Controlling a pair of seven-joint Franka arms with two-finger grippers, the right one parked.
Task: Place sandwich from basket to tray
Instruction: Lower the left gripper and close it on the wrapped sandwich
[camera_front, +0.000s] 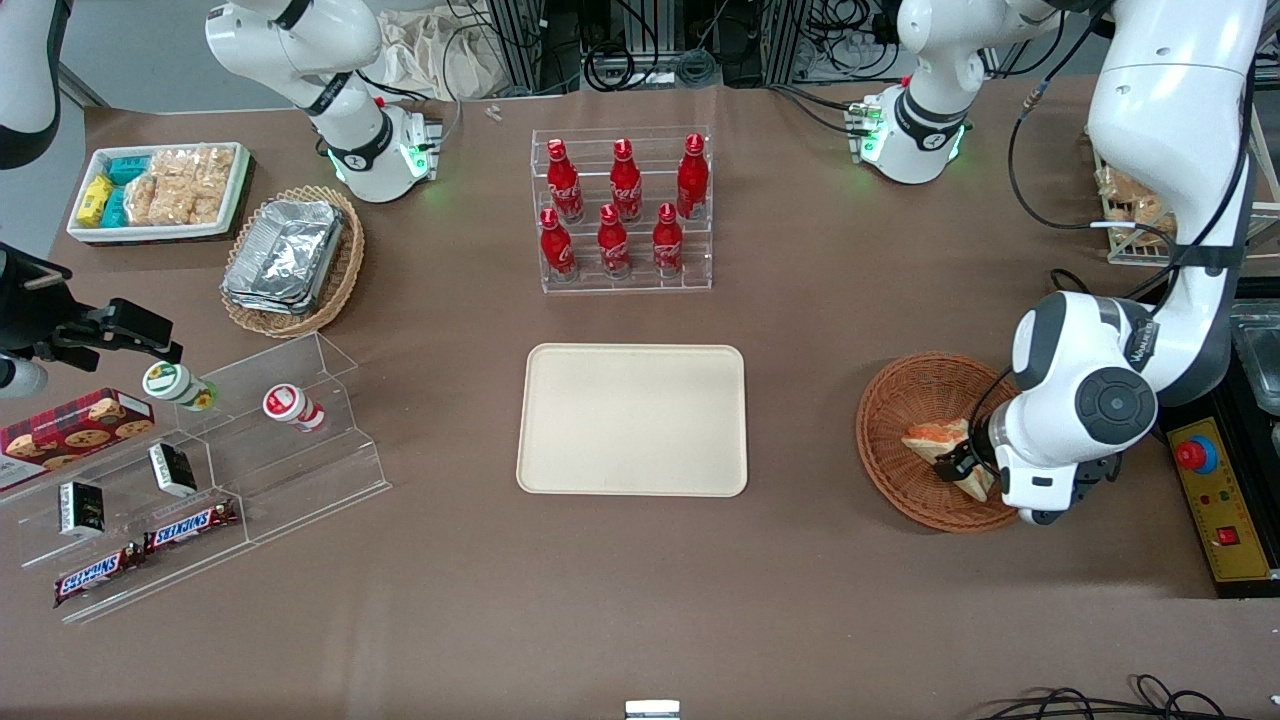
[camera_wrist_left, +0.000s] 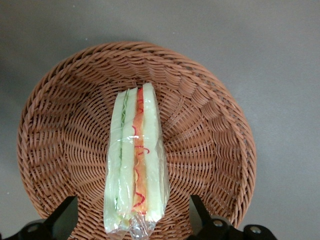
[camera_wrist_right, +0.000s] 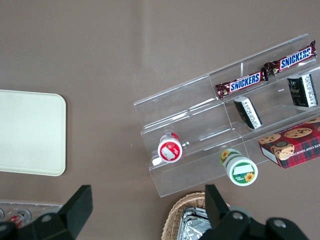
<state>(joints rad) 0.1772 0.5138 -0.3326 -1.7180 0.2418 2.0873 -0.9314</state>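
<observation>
Sandwich (camera_wrist_left: 135, 160) lies in basket (camera_wrist_left: 65, 100), centred between our gripper's (camera_wrist_left: 135, 222) wide-open, empty fingers (camera_wrist_left: 202, 212); we should descend squarely, close gently on the bread faces, then carry to tray (camera_front: 632, 418).

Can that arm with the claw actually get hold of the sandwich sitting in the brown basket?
Probably yes. The tool hangs right over the sandwich in the basket, fingers open on either side of it. Nothing else lies in the basket to block it.
</observation>
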